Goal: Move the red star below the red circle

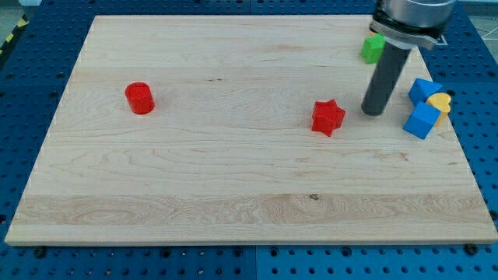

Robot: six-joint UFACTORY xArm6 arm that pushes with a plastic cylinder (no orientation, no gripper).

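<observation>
Pale wooden board (233, 179), fine grain, on blue perforated table (31, 78). Upper part of arm cut off at the view's top; only dark straight rod and grey collar visible. No gripper anywhere, so nothing to report as spread or closed. My tip (373, 113) down on the board, just to the view's right of red star (328, 117), small gap between, not touching. Red circle (140, 98), a short cylinder, well apart toward the view's left. Green block (373, 48) partly hidden behind rod, shape hard to make out. Near the view's right edge: two blue blocks (422, 120), angular, with yellow block (440, 103) wedged between, rounded, partly covered.
</observation>
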